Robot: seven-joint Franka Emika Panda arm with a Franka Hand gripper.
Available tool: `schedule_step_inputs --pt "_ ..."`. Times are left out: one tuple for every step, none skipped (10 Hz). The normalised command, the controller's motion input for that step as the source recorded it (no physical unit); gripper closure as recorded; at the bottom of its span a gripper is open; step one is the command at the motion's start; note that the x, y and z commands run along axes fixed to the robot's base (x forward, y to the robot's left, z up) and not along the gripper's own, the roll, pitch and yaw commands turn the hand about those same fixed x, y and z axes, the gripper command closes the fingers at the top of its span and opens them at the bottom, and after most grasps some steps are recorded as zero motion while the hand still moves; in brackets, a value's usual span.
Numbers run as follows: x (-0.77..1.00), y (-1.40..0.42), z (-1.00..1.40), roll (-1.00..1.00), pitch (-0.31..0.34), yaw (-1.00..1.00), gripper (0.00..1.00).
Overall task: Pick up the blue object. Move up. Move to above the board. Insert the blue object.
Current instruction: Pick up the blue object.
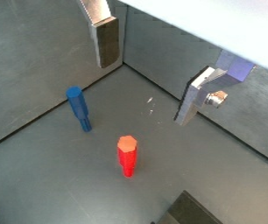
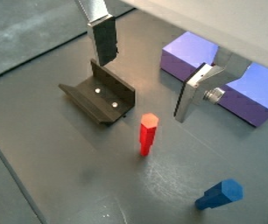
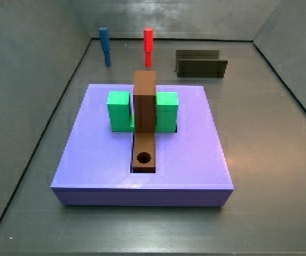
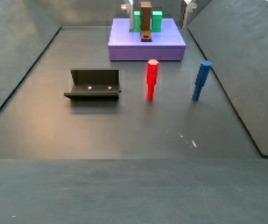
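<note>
The blue object (image 1: pixel 78 108) is a short blue peg standing upright on the dark floor; it also shows in a wrist view (image 2: pixel 221 194) and in both side views (image 3: pixel 104 45) (image 4: pixel 202 80). Beside it stands a same-shaped red peg (image 1: pixel 127 156) (image 3: pixel 148 45). The board (image 3: pixel 183 160) (image 4: pixel 124 44) is a lavender slab bearing a green block (image 3: pixel 120 110) and a brown strip with a round hole (image 3: pixel 145 157). My gripper (image 1: pixel 146 90) (image 2: pixel 144 87) hangs open above the floor with nothing between its fingers, apart from both pegs.
The fixture (image 2: pixel 102 96) (image 3: pixel 201 64) (image 4: pixel 93 85) stands on the floor near the red peg (image 2: pixel 147 136) (image 4: pixel 151 80). Grey walls enclose the floor on all sides. Part of the board (image 2: pixel 186 54) lies beyond the fingers in a wrist view.
</note>
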Motion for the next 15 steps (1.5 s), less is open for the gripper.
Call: schedule_step_inputs --pt "-0.03 0.0 -0.05 0.0 -0.017 0.0 0.0" --pt "-0.52 0.04 -0.02 -0.19 -0.24 0.0 0.0" --pt "-0.65 0.01 -0.05 -0.24 -0.307 -0.1 0.0" --pt "-0.62 0.0 -0.08 -0.28 -0.296 -0.11 0.0" --pt "-0.47 0.0 -0.07 -0.3 -0.27 0.0 0.0" --pt "-0.28 -0.13 0.0 -0.12 -0.164 0.0 0.0" --pt "-0.06 -0.21 -0.13 0.0 -0.03 0.0 0.0" --pt "-0.2 -0.27 -0.29 0.0 -0.083 -0.08 0.0" --pt "-0.4 -0.23 -0.34 0.0 -0.154 -0.15 0.0" --pt "-0.38 -0.13 -0.38 0.0 -0.13 0.0 0.0" --pt "-0.4 -0.08 -0.41 0.0 -0.101 0.0 0.0" --pt "-0.38 -0.04 -0.41 0.0 -0.076 0.0 0.0" --pt "-0.37 0.0 -0.4 0.0 -0.077 0.0 0.0" --pt "-0.3 0.0 -0.39 0.0 -0.067 0.0 0.0" --pt "-0.28 0.0 -0.37 0.0 -0.059 0.0 0.0"
